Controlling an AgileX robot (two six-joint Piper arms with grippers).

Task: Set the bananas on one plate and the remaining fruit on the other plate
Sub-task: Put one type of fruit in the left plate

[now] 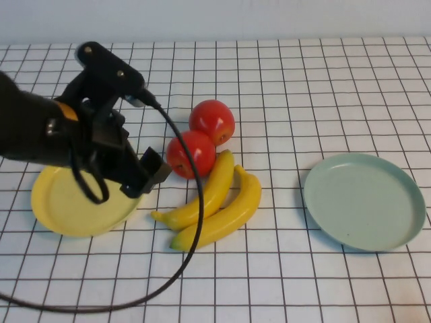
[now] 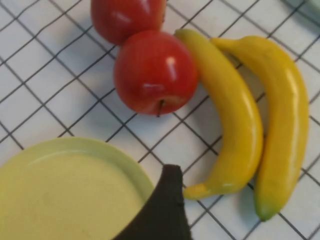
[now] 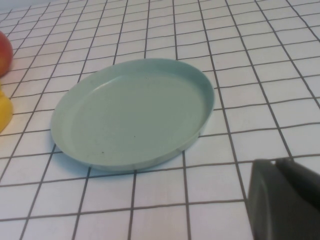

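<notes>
On a white gridded table (image 1: 323,87), two red apples (image 1: 192,153) touch at centre, with two yellow bananas (image 1: 222,202) lying side by side just beside them at five o'clock. The empty yellow plate (image 1: 60,202) sits at nine o'clock, the empty blue-green plate (image 1: 363,200) at three o'clock. The left tool (image 1: 145,175), jaws open and empty, hovers over the yellow plate's edge near the apples. The right tool (image 3: 282,200), closed, sits near the blue-green plate.
</notes>
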